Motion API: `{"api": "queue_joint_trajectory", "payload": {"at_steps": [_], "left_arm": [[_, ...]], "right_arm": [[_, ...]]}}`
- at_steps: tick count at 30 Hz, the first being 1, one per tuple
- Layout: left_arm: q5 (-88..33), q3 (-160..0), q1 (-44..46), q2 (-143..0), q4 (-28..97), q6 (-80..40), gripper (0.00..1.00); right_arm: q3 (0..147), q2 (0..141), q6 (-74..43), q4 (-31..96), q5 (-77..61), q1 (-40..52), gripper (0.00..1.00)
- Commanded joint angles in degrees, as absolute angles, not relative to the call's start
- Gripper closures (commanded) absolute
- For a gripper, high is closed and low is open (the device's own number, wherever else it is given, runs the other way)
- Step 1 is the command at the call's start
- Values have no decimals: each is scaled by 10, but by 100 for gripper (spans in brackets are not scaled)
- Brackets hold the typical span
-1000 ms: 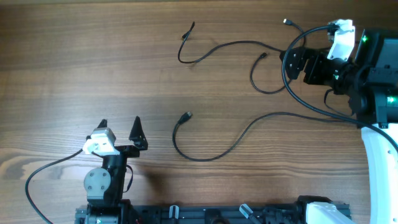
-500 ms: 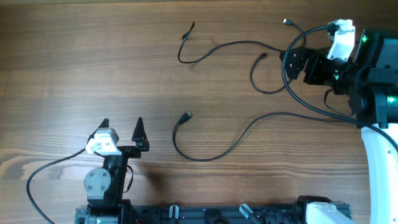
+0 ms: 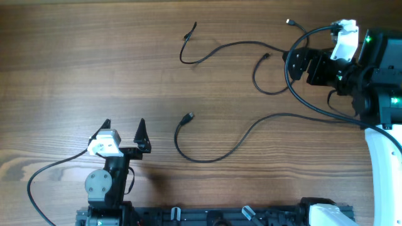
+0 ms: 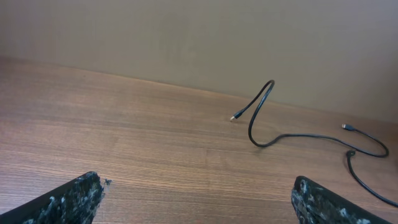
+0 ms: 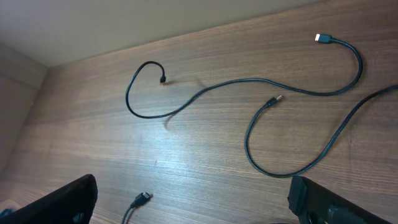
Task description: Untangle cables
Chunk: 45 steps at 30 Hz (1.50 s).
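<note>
You're looking at a robotics lab bench. A wood-grain worktop carries a left arm and a right arm, both mounted on a black rail along its near edge. A green status light glows on the right arm, thin black cables lie loose, and a plain beige wall stands beyond.

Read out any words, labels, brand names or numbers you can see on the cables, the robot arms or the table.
None can be read in any view.
The cables are plain black, the table shows only wood grain, and the white housing on the left arm bears no mark clear enough to read.
</note>
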<state>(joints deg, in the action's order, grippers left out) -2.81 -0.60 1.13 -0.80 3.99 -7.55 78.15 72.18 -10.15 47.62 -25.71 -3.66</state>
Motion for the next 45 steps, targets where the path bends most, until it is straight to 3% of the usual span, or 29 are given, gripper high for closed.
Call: {"api": "queue_joint_trajectory", "payload": {"at_steps": [1, 31, 38, 45], "left_arm": [[-40, -3, 14, -2, 41, -62, 0], [-40, -3, 14, -2, 41, -62, 0], [-40, -3, 14, -2, 41, -62, 0], [-40, -3, 14, -2, 41, -62, 0]], "right_arm": [[783, 729, -90, 476, -266, -36, 0], [783, 722, -90, 471, -214, -36, 0], [731, 684, -91, 382, -215, -36, 0], [562, 585, -92, 221, -229, -36, 0]]}}
